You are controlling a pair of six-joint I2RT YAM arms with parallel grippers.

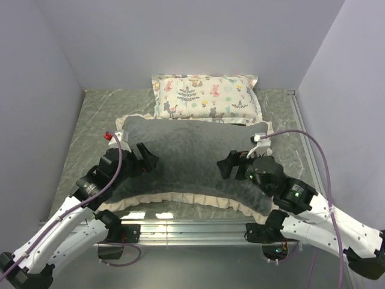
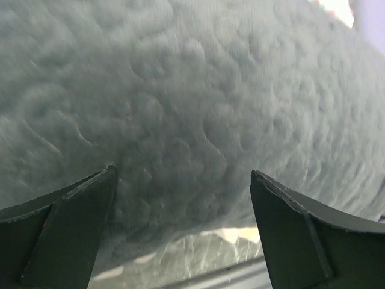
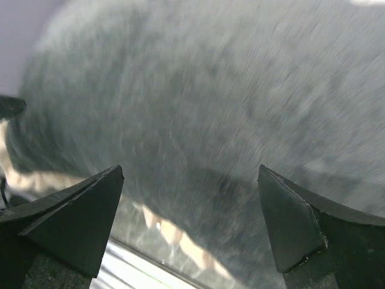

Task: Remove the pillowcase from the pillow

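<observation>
The dark grey plush pillowcase with the cream frill (image 1: 186, 159) wraps its filling completely, so none of the pillow shows. The right arm (image 1: 301, 205) covers its near right corner and the left arm (image 1: 90, 186) hides part of the near left frill. The small pastel animal-print pillow (image 1: 204, 96) loses its near edge behind the far frill. The right wrist view is smeared with blur. In both wrist views the black fingers (image 2: 66, 229) run off the bottom edge. From above, it cannot be told whether the left end effector (image 1: 150, 161) or the right end effector (image 1: 224, 167) touches the plush.

**Layout on the tabletop**

I see the pillowcase (image 1: 186, 159) lying mid-tabletop (image 1: 96, 120), with a smaller pillow (image 1: 207, 96) touching its far edge. My left end effector (image 1: 146, 161) is over its left end, my right end effector (image 1: 227, 165) over its right.
</observation>
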